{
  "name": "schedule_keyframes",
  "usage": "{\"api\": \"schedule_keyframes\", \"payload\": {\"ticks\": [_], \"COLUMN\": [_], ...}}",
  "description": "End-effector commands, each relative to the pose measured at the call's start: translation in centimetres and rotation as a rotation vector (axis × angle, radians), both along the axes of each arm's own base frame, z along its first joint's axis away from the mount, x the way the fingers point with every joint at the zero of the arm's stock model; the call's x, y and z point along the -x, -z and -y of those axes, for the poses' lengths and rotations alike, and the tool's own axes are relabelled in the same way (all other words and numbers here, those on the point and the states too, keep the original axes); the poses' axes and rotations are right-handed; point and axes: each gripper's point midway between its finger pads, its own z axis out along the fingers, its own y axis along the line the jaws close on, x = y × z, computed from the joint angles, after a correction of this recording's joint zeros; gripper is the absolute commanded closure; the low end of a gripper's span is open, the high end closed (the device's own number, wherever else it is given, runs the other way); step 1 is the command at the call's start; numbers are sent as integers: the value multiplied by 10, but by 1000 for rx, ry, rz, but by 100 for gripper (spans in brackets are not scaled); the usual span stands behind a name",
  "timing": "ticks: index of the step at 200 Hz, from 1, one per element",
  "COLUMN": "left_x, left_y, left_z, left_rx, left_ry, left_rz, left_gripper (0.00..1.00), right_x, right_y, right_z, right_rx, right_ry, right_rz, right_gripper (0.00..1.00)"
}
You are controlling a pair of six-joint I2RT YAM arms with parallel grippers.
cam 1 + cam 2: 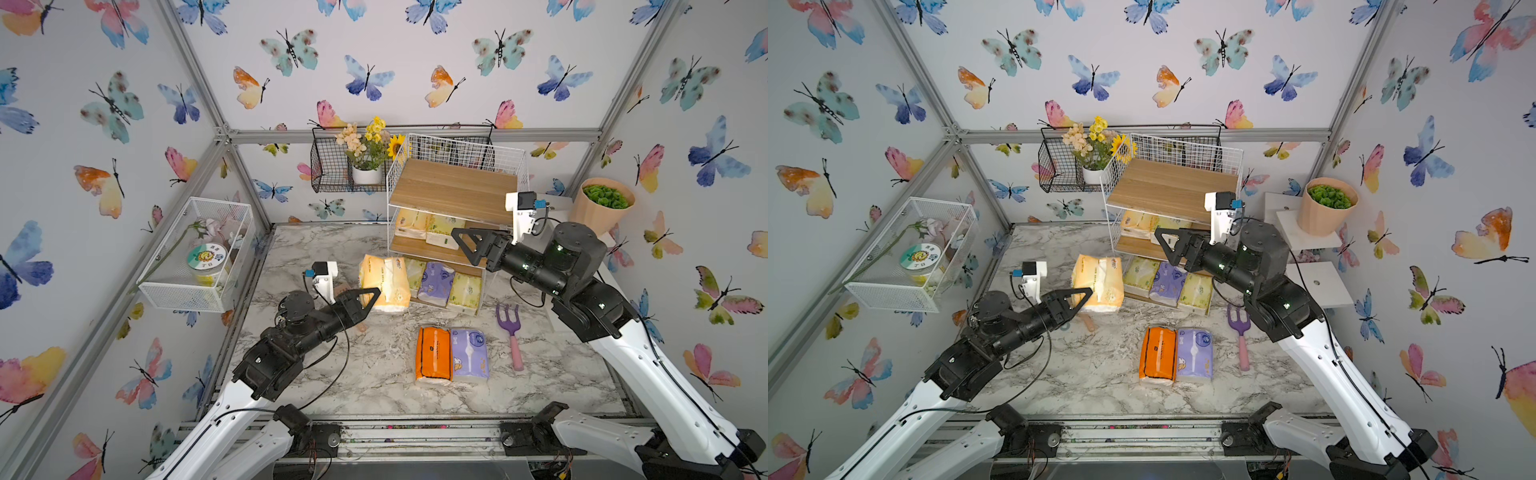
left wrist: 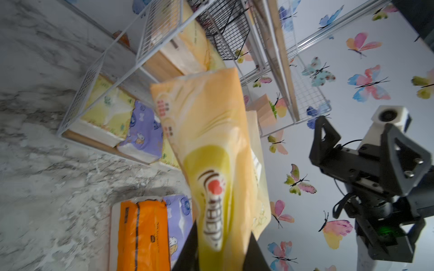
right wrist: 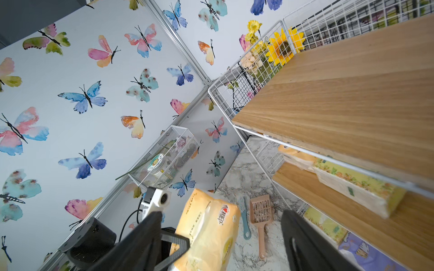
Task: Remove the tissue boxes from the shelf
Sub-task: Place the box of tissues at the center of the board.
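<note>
Looking down from above, it's the same story in both top views. The shelf (image 1: 453, 187) stands at about 1 o'clock on the marble table (image 1: 324, 374). The left gripper (image 1: 372, 296) is clamped on a peach pack (image 1: 386, 278), just beside the bottom tier at its 9 o'clock. The pack is clear of the table. The right gripper (image 1: 463, 247) has its jaws spread wide with nothing in them, right in front of the middle tier.

On the shelf there are two pale yellow packs (image 1: 428, 228) on the middle board. Below them a lavender pack (image 1: 436, 282) is squeezed between two yellow-green packs (image 1: 465, 293). Out at 5 o'clock on the table, an orange pack (image 1: 433, 353) and a second lavender pack (image 1: 469, 353) lie touching, side by side. A purple garden fork (image 1: 509, 328) lies near them at their 2 o'clock.

Left wrist view: the peach pack (image 2: 211, 140) fills the middle, pinched at one end between the black fingers (image 2: 185, 253). The right gripper (image 2: 357, 140) shows beyond it, jaws apart.

Right wrist view: the right gripper's fingers (image 3: 145, 234) stand far apart and grip nothing. The peach pack (image 3: 209, 234) is farther out, and the shelf (image 3: 340, 93) is close alongside.
</note>
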Motion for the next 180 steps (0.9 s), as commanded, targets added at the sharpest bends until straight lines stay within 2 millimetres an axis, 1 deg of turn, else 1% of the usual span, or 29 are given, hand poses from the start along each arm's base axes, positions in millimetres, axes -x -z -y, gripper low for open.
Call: {"api": "schedule_keyframes", "payload": {"ticks": [1, 19, 28, 42, 59, 101, 114, 135, 151, 157, 168, 180], "left_x": [24, 31, 34, 39, 45, 43, 39, 32, 29, 34, 36, 37], "left_y": [49, 73, 83, 97, 119, 162, 168, 172, 187, 191, 200, 208], "left_z": [-14, -19, -18, -13, -5, 10, 15, 22, 25, 30, 33, 35], "left_rx": [-98, -102, -95, -84, -91, -156, -157, -134, -135, -125, -125, -127], "left_ry": [28, 24, 33, 71, 134, 214, 225, 231, 234, 268, 282, 290], "left_rz": [-88, -114, -131, -154, -196, -251, -251, -230, -245, -259, -274, -281], "left_gripper": [84, 84, 84, 84, 84, 83, 83, 83, 83, 83, 82, 78], "right_x": [8, 6, 6, 7, 6, 8, 8, 8, 9, 9, 10, 10], "right_y": [-10, -7, -7, -6, -4, 1, 3, 2, 2, 2, 3, 3], "right_z": [2, 0, -2, -4, -6, -8, -7, -7, -6, -6, -6, -6], "right_rx": [-15, -21, -27, -32, -28, -33, -27, -22, -21, -21, -19, -15], "right_ry": [-17, -21, -30, -44, -49, -67, -62, -59, -60, -61, -61, -62], "right_rz": [50, 35, 31, 27, 19, 0, -9, -14, -15, -16, -17, -13], "right_gripper": [16, 16, 16, 16, 17, 17, 17, 17, 18, 18, 18, 18]}}
